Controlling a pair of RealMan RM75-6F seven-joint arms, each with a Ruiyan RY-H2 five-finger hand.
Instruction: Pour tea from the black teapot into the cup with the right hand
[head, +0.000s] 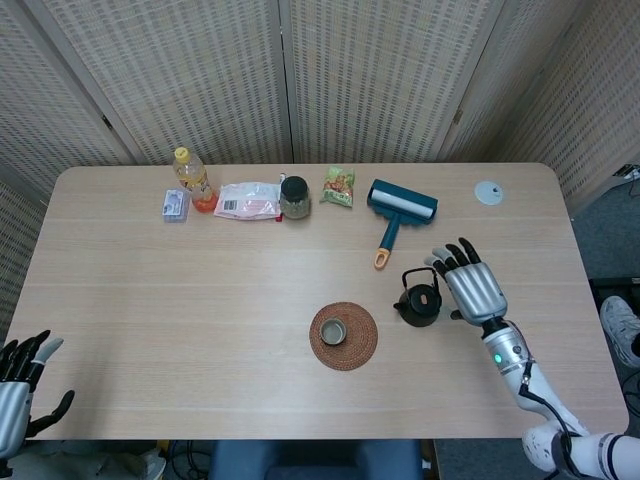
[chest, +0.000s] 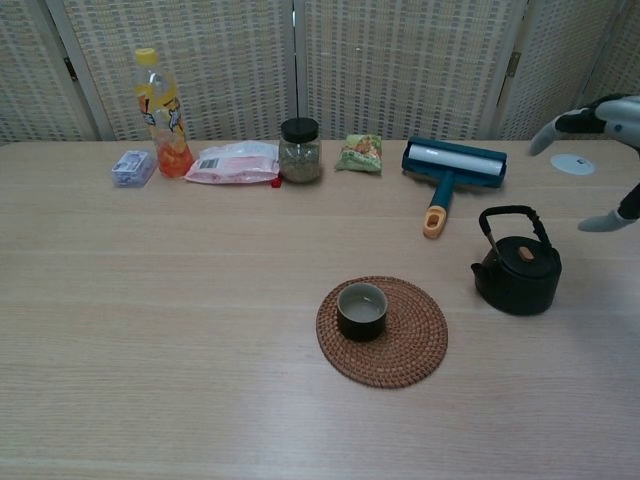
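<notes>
Just to the left of the right robot hand (head: 473, 286), which is open with fingers spread and holding nothing, the black teapot (head: 420, 299) stands upright on the table (head: 150, 300), handle raised. Further left of that robot hand, beyond the teapot, the cup (head: 333, 331) sits on a round woven mat (head: 359, 345). If the fingers close off-centre on the thin handle, the teapot could tip or swing and spill tea short of the cup.
</notes>
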